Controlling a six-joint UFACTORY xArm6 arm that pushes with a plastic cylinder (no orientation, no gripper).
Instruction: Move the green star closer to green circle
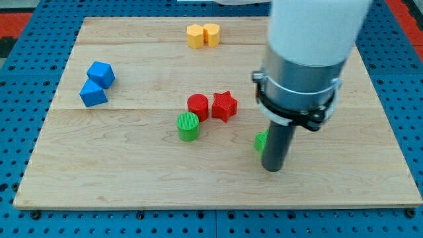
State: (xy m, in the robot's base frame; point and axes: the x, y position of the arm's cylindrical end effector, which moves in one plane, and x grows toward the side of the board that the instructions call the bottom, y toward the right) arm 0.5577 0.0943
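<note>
The green circle [188,126] is a short cylinder standing a little left of the board's middle. The green star [261,141] is mostly hidden behind my rod; only its left edge shows, to the right of the circle. My tip [272,168] rests on the board at the star's lower right side, touching or very near it. The arm's large grey and white body fills the view's upper right.
A red cylinder [197,106] and a red star [224,105] stand just above the green circle. Two blue blocks [96,82] lie at the left. Two yellow blocks [202,35] lie at the top. The wooden board [99,178] sits on a blue pegboard.
</note>
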